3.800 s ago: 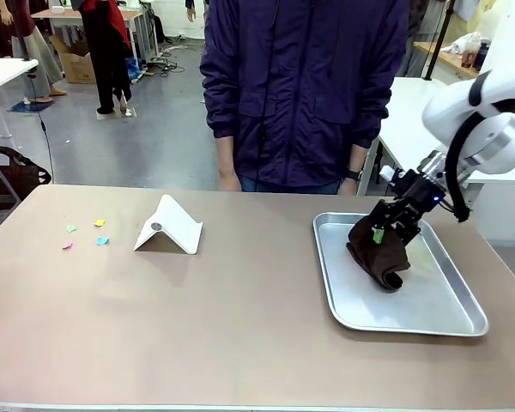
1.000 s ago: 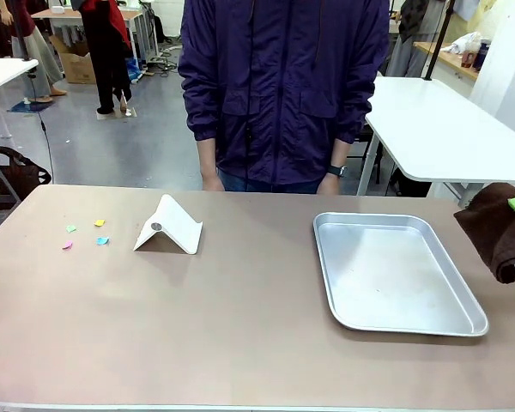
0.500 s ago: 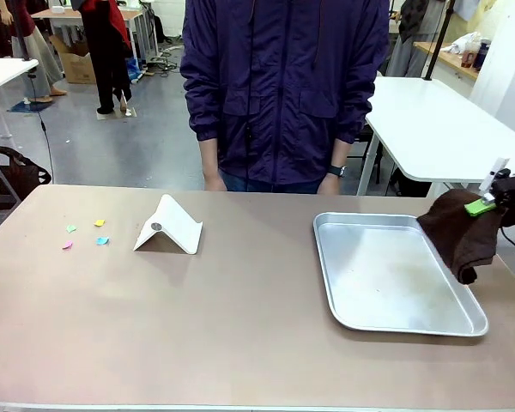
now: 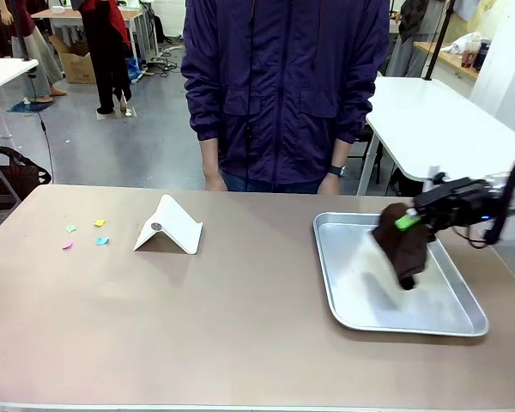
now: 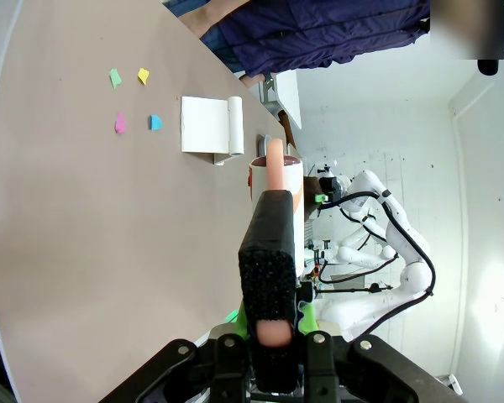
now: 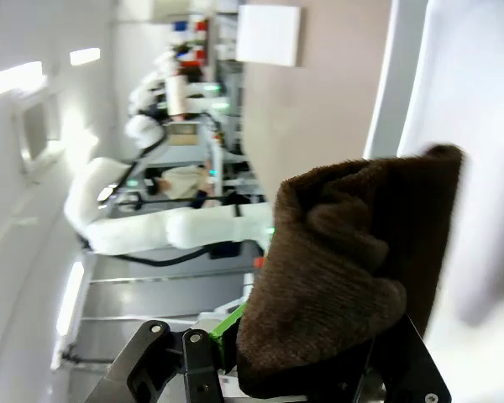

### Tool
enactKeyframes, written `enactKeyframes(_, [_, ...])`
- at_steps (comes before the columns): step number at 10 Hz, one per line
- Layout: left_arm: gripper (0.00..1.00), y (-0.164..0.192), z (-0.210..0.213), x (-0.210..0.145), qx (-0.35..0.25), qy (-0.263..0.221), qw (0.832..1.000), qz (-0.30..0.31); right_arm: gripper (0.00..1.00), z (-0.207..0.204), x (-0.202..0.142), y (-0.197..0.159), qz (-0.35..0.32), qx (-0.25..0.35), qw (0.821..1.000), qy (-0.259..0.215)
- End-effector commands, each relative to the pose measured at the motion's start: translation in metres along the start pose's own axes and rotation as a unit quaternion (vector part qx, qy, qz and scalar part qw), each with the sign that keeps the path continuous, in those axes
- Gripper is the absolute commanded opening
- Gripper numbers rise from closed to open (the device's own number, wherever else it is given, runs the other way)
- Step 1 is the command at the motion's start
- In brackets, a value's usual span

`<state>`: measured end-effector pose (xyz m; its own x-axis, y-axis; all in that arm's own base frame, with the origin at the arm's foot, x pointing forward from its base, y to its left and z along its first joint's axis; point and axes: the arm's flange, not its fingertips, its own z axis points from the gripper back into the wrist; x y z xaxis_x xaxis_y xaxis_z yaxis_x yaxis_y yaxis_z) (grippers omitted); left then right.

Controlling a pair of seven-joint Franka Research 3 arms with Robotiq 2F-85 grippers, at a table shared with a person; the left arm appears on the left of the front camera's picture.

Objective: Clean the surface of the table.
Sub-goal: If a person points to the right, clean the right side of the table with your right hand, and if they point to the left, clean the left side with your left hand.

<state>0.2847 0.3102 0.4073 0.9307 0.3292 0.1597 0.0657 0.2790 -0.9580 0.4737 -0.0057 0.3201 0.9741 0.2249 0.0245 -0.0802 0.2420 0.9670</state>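
Cloth (image 4: 403, 245), brown, tight in right gripper (image 4: 409, 221), back over tray (image 4: 326, 266); left gripper (image 5: 273, 336) tight on black brush (image 5: 269, 252).

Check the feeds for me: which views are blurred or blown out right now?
Front view: sharp and evenly lit; only the brown cloth in the right claw smears slightly over the metal tray. Right wrist view: motion-blurred, tray washed out to white. Left wrist view: crisp on the table, white wall glaring.
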Motion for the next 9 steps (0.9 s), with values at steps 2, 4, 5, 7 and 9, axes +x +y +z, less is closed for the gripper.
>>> enactKeyframes(2, [0.0, -0.005, 0.001, -0.001, -0.003, 0.003, 1.0, -0.002, 0.0, -0.049, 0.008, -0.005, 0.004, -0.076, 0.997, 0.014])
enactKeyframes(4, [0.0, -0.005, 0.001, -0.001, -0.003, 0.003, 1.0, -0.002, 0.0, -0.072, 0.012, -0.017, -0.012, -0.11, 0.993, 0.047])
enactKeyframes(5, [0.0, -0.005, 0.001, -0.001, -0.003, 0.003, 1.0, -0.002, 0.0, -0.076, 0.012, -0.02, -0.016, -0.127, 0.991, 0.044])
enactKeyframes(7, [0.0, -0.005, 0.001, -0.001, -0.003, 0.003, 1.0, -0.002, 0.0, -0.084, 0.009, -0.028, -0.017, -0.172, 0.984, 0.052])
enactKeyframes(9, [0.0, -0.005, 0.001, -0.001, -0.003, 0.003, 1.0, -0.002, 0.0, -0.085, 0.008, -0.035, -0.025, -0.215, 0.974, 0.068])
